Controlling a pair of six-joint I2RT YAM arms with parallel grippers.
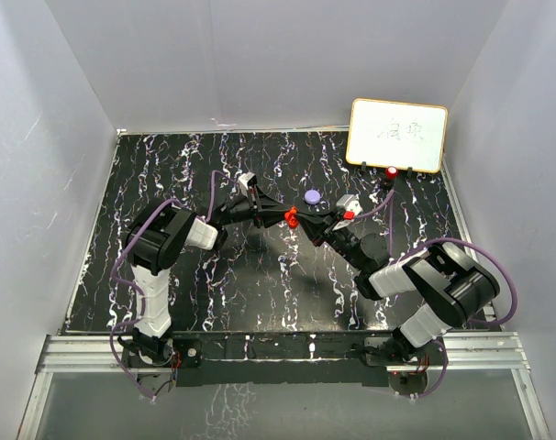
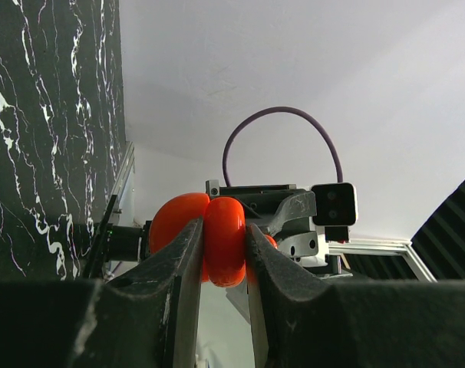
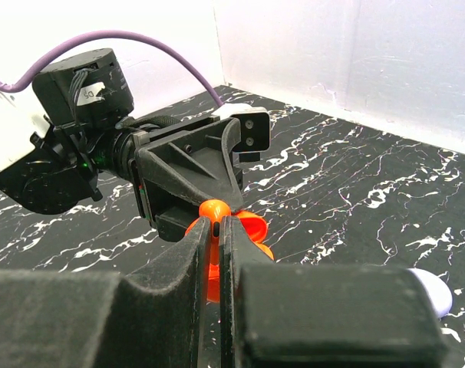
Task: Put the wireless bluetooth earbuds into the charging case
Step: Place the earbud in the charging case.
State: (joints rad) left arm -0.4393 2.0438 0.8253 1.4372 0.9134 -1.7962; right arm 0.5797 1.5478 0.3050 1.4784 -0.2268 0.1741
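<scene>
My left gripper (image 1: 285, 215) is shut on the open red charging case (image 2: 225, 239) and holds it above the table's middle. The case also shows in the right wrist view (image 3: 253, 227), with its lid open. My right gripper (image 3: 218, 228) is shut on a tiny red earbud (image 3: 215, 209) right at the case, and meets the left gripper in the top view (image 1: 305, 225). A round lavender case (image 1: 313, 196) lies on the table just behind them; its edge shows in the right wrist view (image 3: 436, 293). No lavender earbuds show.
A white board (image 1: 396, 136) stands at the back right on small feet, with a small red item (image 1: 391, 171) at its base. White walls close in the black marbled table (image 1: 214, 293) on three sides.
</scene>
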